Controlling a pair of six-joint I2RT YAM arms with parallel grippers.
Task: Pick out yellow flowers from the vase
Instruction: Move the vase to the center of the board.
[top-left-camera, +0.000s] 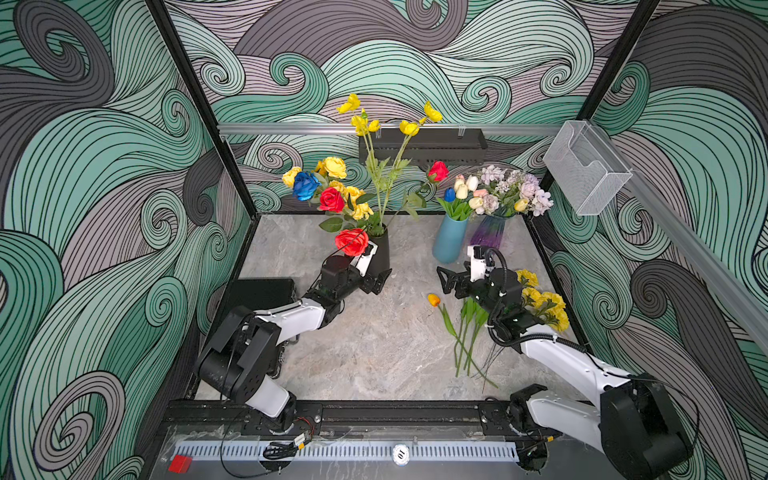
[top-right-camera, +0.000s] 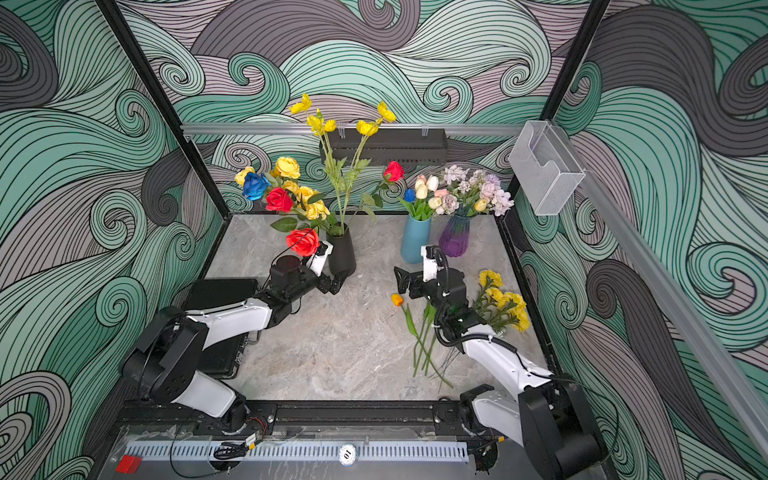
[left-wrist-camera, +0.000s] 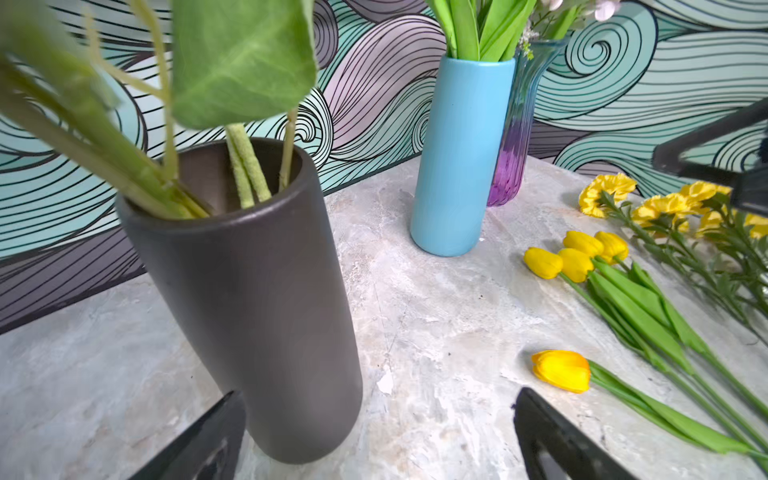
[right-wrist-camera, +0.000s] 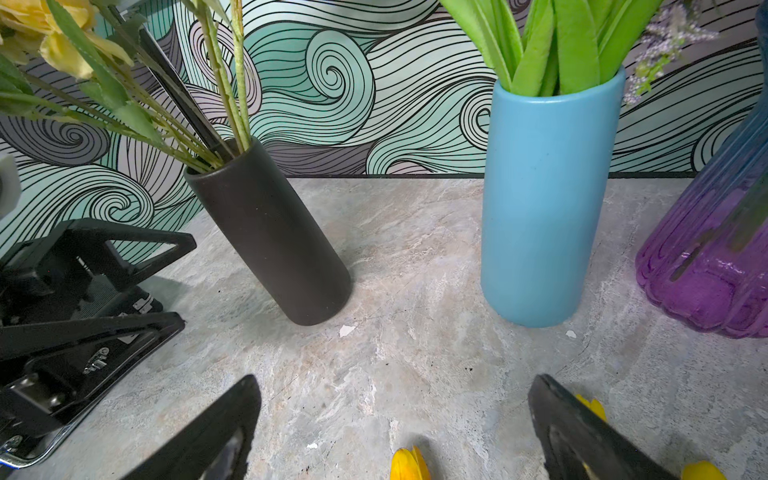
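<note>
The black vase (top-left-camera: 380, 253) holds tall yellow flowers (top-left-camera: 409, 126), yellow roses (top-left-camera: 334, 166), red roses (top-left-camera: 351, 242) and a blue rose (top-left-camera: 306, 185). My left gripper (top-left-camera: 379, 281) stands open beside the vase. In the left wrist view the vase base (left-wrist-camera: 291, 374) appears between the jaws, close to one finger (left-wrist-camera: 224, 424). More yellow flowers lie on the table: a single tulip (top-left-camera: 434, 299), a bunch of tulips (left-wrist-camera: 575, 255) and ruffled pom-poms (top-left-camera: 544, 305). My right gripper (top-left-camera: 444, 282) hovers open and empty above the single tulip (right-wrist-camera: 409, 463).
A blue vase (top-left-camera: 449, 239) with pale tulips and a purple glass vase (top-left-camera: 490, 230) with lilac blooms stand at the back right. A black case (top-left-camera: 262, 291) lies at the left edge. A silver-grey wire mesh holder (top-left-camera: 586, 166) hangs on the right rail.
</note>
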